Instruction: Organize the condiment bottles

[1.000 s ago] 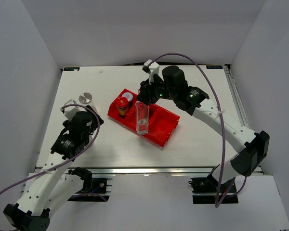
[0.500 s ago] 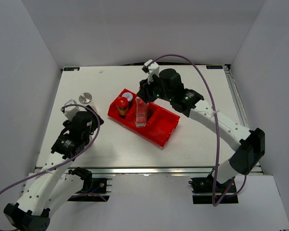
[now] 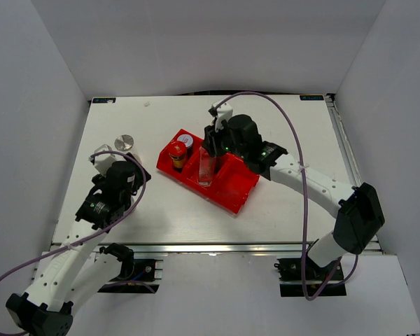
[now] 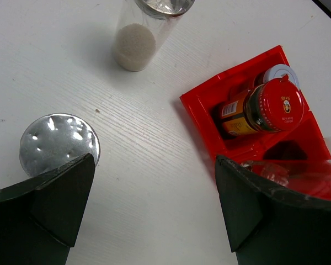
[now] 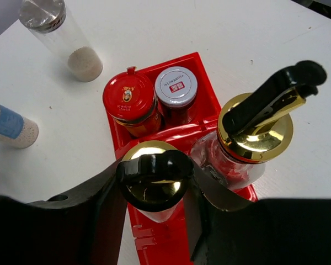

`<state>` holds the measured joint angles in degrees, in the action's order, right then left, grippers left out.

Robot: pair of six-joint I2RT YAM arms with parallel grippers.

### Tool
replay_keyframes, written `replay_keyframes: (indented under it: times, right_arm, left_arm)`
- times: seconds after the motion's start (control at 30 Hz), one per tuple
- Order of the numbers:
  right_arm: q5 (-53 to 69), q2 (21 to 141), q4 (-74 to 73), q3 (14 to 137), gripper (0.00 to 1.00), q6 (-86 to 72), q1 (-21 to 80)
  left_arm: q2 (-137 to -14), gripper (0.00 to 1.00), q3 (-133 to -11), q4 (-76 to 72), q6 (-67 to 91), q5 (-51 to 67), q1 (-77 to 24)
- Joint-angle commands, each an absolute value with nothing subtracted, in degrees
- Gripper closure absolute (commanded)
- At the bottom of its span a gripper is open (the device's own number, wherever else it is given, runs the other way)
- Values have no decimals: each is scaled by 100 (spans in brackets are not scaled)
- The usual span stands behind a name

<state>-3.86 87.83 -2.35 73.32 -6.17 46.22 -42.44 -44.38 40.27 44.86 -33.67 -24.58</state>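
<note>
Centre frame, the right end effector [image 3: 210, 152] clamped a tall clear gold-topped bottle [image 3: 207, 172]; the left end effector [image 4: 154, 187] gaped wide, lower left.

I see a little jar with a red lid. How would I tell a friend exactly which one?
Find the red bin in the middle of the table. Its far-left end compartment holds two short jars side by side. The red-lidded jar is the left one seen from above, with an orange label; the white-capped jar beside it is its only lookalike.
</note>
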Motion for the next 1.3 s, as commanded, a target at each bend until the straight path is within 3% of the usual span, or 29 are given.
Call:
replay_keyframes:
  times: [0.0, 0.03, 0.07, 0.1, 0.33, 0.37, 0.4, 0.47, 0.9, 1.27]
  right_arm:
    - [-211, 8499, 633, 7269, 71, -940, 4693]
    - [-185, 8482, 624, 7260, 67, -984, 4702]
    - [-124, 8455, 607, 7251, 49, -993, 4728]
    - [-88, 8429, 589, 7225, 44, -1002, 4746]
    - [-123, 8139, 536, 7207, 30, -1055, 4790]
    - [-201, 8113, 484, 7216, 27, -1063, 4799]
    - [-246, 8078, 466, 7216, 17, -1063, 4790]
    - [-386, 7981, 405, 7216, 11, -1072, 4799]
    - [-615, 6656, 386, 6444, 11, -800, 4799]
    - [-2240, 5011, 299, 4914, 11, -1142, 4781]
  left_arm:
    - [-4245, 2, -4412, 4061, 4509, -3472, -2452]
    - [-4236, 2, -4421, 4069, 4509, -3472, -2452]
    - [-4236, 2, -4421, 4069, 4509, -3498, -2452]
    - [-4228, 2, -4421, 4078, 4517, -3498, -2452]
    - [-4219, 2, -4456, 4166, 4526, -3542, -2452]
    - [-4210, 2, -4473, 4175, 4535, -3551, -2452]
    - [-4201, 2, -4491, 4192, 4535, -3586, -2452]
    - [-4201, 2, -4517, 4245, 4553, -3603, -2452]
    - [-4148, 2, -4887, 5193, 5141, -4157, -2443]
    - [-4992, 2, -5229, 5581, 5695, -4570, -2408]
